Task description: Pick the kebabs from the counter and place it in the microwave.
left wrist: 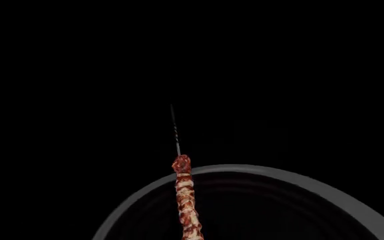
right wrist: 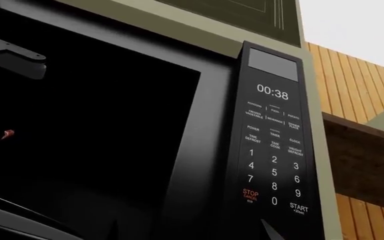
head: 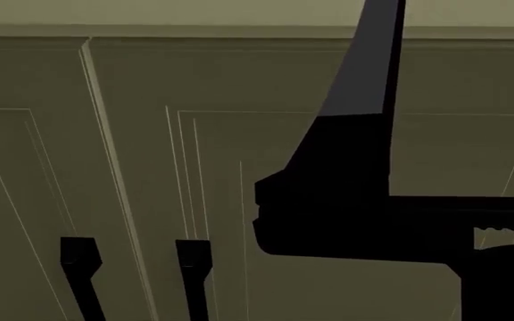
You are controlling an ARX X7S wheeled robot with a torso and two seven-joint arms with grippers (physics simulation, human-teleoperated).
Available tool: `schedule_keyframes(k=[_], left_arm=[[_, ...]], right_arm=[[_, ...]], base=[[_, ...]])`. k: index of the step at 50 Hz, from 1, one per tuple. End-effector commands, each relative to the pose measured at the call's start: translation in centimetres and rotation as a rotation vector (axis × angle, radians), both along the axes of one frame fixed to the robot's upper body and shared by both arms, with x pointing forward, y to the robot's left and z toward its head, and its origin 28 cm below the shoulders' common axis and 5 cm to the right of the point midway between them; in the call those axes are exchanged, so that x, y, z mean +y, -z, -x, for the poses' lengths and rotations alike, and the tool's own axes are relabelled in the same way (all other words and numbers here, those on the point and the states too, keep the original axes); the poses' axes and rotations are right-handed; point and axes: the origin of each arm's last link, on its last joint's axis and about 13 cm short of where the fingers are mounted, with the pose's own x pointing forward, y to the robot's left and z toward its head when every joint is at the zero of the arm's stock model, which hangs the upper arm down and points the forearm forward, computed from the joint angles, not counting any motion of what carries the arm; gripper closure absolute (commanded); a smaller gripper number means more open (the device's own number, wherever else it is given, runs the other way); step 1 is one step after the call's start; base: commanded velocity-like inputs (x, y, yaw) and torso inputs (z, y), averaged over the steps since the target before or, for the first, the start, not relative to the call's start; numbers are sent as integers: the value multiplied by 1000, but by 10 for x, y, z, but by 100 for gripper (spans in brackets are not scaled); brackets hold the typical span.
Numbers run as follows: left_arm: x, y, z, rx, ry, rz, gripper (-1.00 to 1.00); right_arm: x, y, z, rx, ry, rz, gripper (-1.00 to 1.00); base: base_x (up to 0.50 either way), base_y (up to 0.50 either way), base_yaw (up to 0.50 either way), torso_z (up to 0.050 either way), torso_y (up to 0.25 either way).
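The kebabs (left wrist: 186, 200) are seen pointing lengthwise away from the left wrist, above the turntable (left wrist: 325, 187) (seemingly inside the microwave (right wrist: 272, 150)); finger state cannot be told.

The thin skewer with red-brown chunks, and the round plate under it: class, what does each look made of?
The thin skewer with red-brown chunks: a dark, metal-looking pin; the mottled chunks look like grilled meat. The round plate: smooth pale grey rim around a dark centre, probably glass or ceramic; the dim light leaves it open.
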Motion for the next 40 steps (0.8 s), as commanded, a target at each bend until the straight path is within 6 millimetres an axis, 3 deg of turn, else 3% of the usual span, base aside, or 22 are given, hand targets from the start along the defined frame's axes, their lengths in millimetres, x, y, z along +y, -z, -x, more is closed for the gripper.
schedule_keyframes(k=[1, 40], left_arm=[[2, 5, -7, 27, -2, 7, 100], [7, 33, -34, 123, 1, 12, 100]], right_arm=[[0, 0, 0, 0, 3, 1, -100], [-1, 0, 0, 0, 7, 2, -100]], base=[[0, 0, 0, 0, 0], [0, 0, 0, 0, 0]])
